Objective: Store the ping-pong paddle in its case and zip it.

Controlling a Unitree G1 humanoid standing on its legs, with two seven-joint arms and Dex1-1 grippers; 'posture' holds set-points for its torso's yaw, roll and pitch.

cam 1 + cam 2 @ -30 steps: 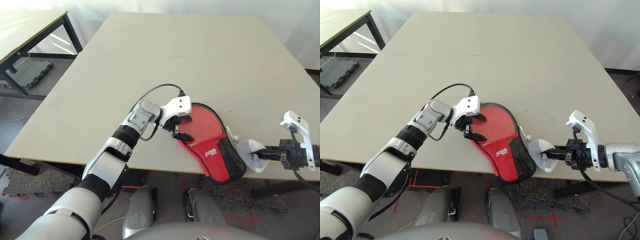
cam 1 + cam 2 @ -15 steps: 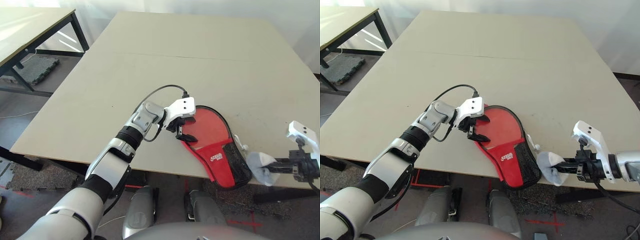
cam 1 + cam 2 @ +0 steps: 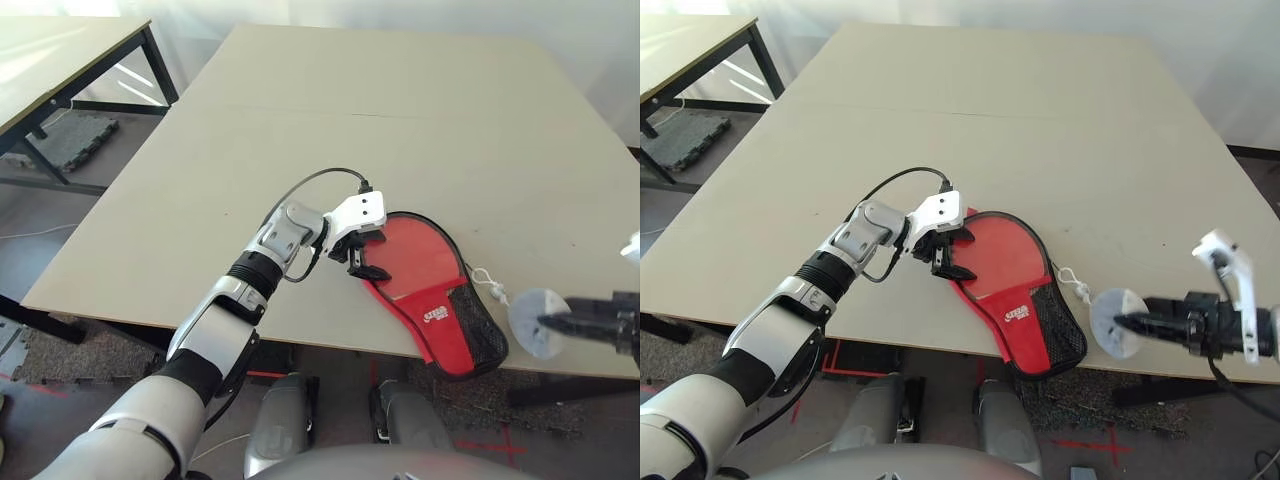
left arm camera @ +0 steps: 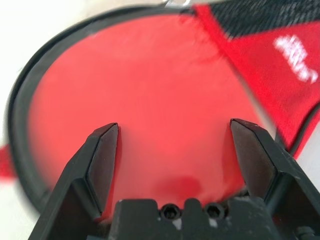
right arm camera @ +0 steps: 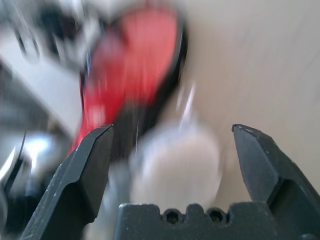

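The case (image 3: pixel 1005 270) lies flat near the table's front edge, red side up, with its black mesh end overhanging the edge. My left gripper (image 3: pixel 952 255) stands open over the round end, and its fingertips (image 4: pixel 107 137) rest low on the red face of the case (image 4: pixel 165 85). The ping-pong paddle is hidden. To the right, above the table near its front edge, my right gripper (image 3: pixel 1130 323) is open, with a small translucent round pouch (image 3: pixel 1118 322) at its tips. In the right wrist view the pouch (image 5: pixel 175 165) sits between the spread fingers (image 5: pixel 97 150). A white cord (image 3: pixel 1072 280) runs from it to the case.
The beige table (image 3: pixel 1040 130) stretches far behind the case. A second table (image 3: pixel 680 50) stands at the far left, with dark floor mats (image 3: pixel 675 140) below it. Below the case's overhanging end is the floor.
My right gripper has gone from shut on the round pouch to open and has drawn back to the right. The left gripper stays on the case's round end.
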